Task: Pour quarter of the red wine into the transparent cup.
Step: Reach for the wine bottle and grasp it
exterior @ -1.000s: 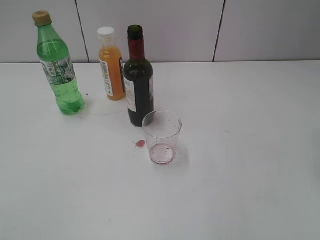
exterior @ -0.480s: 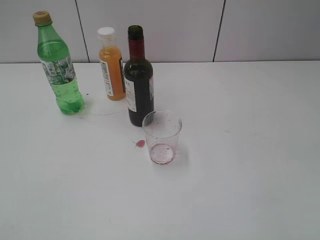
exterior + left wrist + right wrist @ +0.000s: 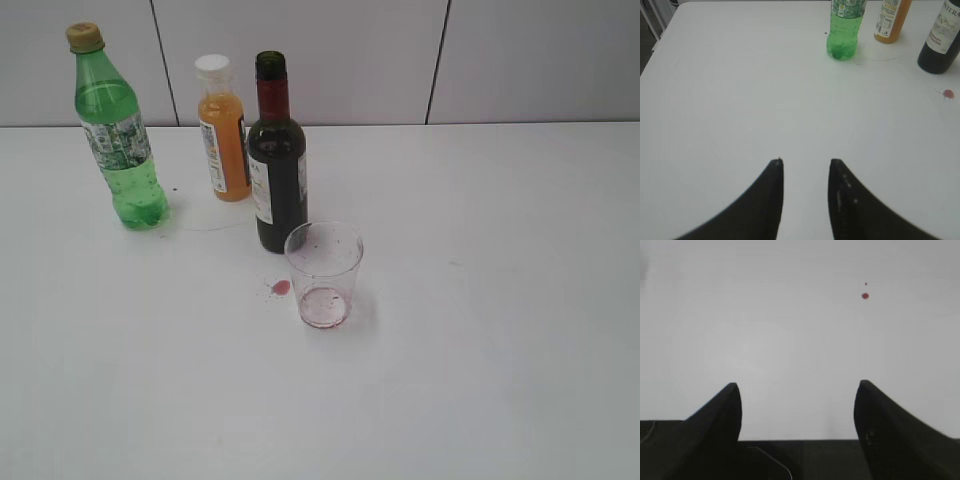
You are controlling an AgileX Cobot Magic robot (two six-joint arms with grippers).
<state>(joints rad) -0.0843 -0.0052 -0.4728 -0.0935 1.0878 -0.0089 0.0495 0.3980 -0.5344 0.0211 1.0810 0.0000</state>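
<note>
Across the last second nothing in the exterior view had shifted: bottles, cup and stain were found in the same places, and neither arm had entered that view. The wine bottle, uncapped and upright, stood just left of centre in the upper half of the frame, its red wine still inside. The transparent cup stood upright directly in front of it and slightly to the right, very close to the bottle or touching it; which could not be told. Only a thin reddish film was seen at the cup's bottom, with specks on its wall. A small red spot lay on the tabletop just left of the cup. The orange juice bottle stood behind and left of the wine, and the green soda bottle further left.

In the left wrist view the left pincer was held released, with a narrow gap between its tips and nothing in it, well above bare tabletop, well apart from the bottles at the top of that frame. In the right wrist view the right pincer was spread wide and empty, with only white surface and a red drop ahead of it.

The stillness was judged to mean the pour had not been started: the bottle remained ungrasped, and an approach to it was still required
</note>
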